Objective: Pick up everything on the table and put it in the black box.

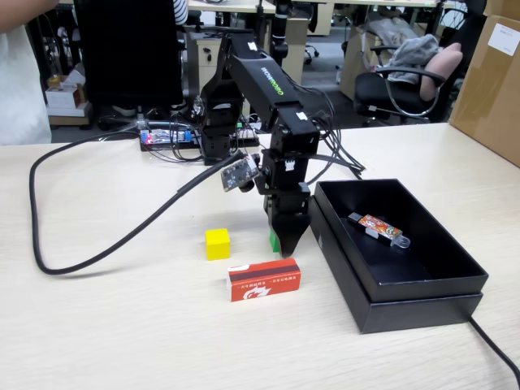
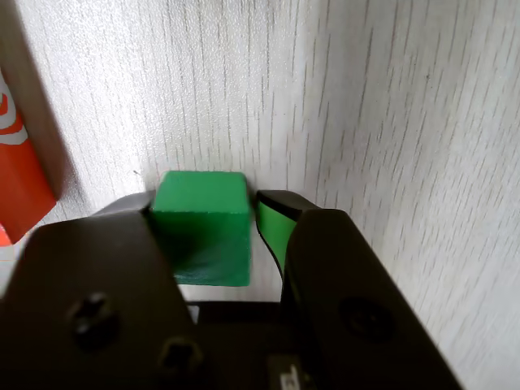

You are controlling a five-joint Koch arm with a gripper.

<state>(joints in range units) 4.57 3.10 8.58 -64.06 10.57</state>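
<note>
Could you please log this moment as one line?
claw around green cube, gap at one jaw | yellow cube, carton on table | black box: stick only

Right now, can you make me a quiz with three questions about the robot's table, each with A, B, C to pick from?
1. Where is the small patterned stick?
A. inside the black box
B. on top of the yellow cube
C. under the red-and-white carton

2. What colour is the cube between the gripper's jaws?
A. blue
B. green
C. purple

3. How does the gripper stand?
A. high above the table
B. down at the table, jaws on either side of a cube
C. inside the black box

Answers: 1 A, the fixed view shows the stick lying on the box floor. 2 B, the wrist view shows the green cube between the jaws. 3 B, the jaws flank the cube with a small gap at one side, so it is not clamped yet.
</note>
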